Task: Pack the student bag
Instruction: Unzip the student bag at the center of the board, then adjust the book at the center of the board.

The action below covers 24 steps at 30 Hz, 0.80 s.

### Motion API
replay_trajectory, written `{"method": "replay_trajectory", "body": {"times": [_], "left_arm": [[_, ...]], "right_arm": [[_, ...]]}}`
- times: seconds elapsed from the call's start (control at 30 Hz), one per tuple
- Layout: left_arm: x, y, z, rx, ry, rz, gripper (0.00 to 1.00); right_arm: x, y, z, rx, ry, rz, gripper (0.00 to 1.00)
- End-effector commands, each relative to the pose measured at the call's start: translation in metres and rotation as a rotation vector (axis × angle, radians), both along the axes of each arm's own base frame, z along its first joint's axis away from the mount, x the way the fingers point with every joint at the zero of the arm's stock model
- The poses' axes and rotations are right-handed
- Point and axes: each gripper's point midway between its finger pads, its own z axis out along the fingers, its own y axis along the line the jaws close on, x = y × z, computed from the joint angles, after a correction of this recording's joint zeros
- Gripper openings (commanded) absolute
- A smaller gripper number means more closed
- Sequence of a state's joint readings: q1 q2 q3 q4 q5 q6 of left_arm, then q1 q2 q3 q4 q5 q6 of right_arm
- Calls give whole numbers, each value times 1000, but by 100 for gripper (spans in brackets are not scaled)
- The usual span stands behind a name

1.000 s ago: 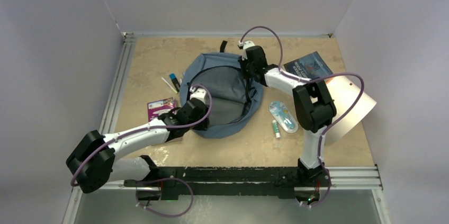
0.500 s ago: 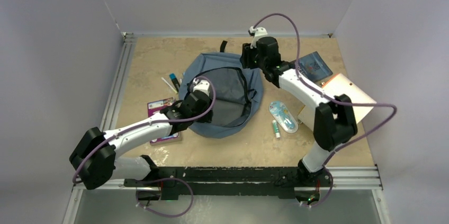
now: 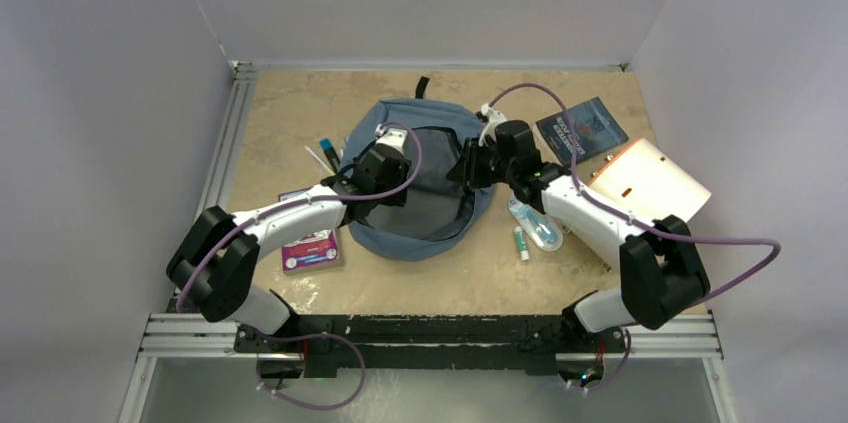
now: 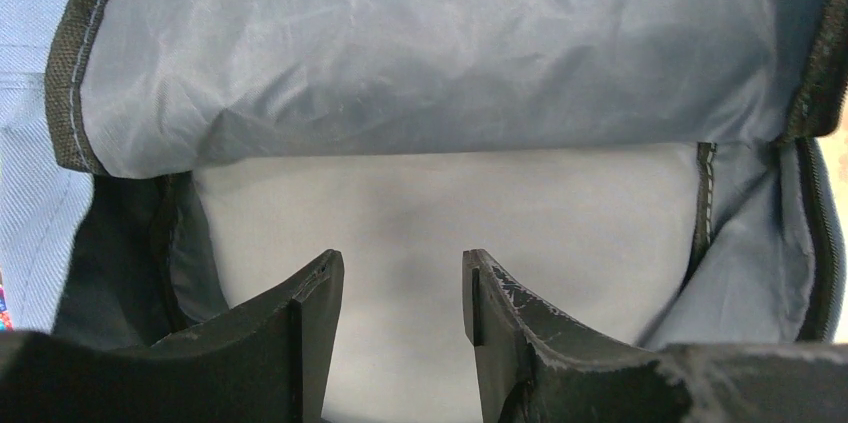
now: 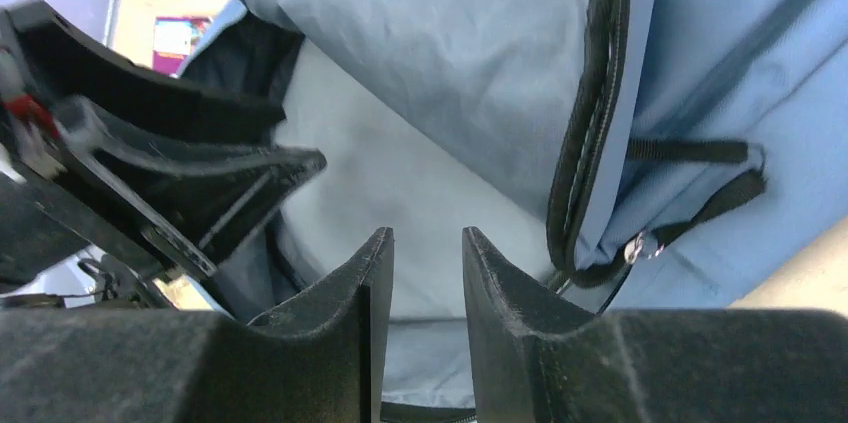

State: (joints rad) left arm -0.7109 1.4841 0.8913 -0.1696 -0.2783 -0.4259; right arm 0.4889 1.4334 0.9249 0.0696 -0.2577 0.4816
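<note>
The bag [image 3: 412, 239] lies unzipped mid-frame on the desk [image 3: 450, 283]. The left pincer [image 4: 400, 278] and right pincer [image 5: 427, 248] crowd its mouth from opposite sides, each part-open and empty. A book [image 3: 582, 128] and folder [image 3: 650, 183] lie upper right, a blister pack [image 3: 535, 221] and small tube [image 3: 521, 242] just right of the bag, pens [image 3: 325, 155] and a purple pack [image 3: 310, 246] to its left

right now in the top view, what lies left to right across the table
purple packet → student bag → clear blister pack → beige folder
</note>
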Motion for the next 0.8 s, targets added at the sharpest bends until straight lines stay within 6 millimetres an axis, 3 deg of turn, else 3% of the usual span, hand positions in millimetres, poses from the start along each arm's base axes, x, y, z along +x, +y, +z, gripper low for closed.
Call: {"method": "replay_trajectory", "body": {"times": [0.0,0.17,0.37,0.47,0.57,0.77], "left_arm": [[21,-4,15,-28,-53,-7,47],[21,5,6,-17,-24,9,47],[17,11,-1,-13,-4,20,47],[17,11,4,-19,-7,23,46],[17,9,23,-48,-32,15,46],[21,5,84,-100,-124,-16,47]], "right_arm": [[5,-3,-2,14,-4,-70,33],[40,-54,-26,-187,-50,-363,37],[47,-67,-46,-281,-23,-419,40],[50,-70,-38,-285,-40,-434,41],[53,-75,-22,-273,-83,-467,42],[63,-95,18,-224,-175,-620,51]]}}
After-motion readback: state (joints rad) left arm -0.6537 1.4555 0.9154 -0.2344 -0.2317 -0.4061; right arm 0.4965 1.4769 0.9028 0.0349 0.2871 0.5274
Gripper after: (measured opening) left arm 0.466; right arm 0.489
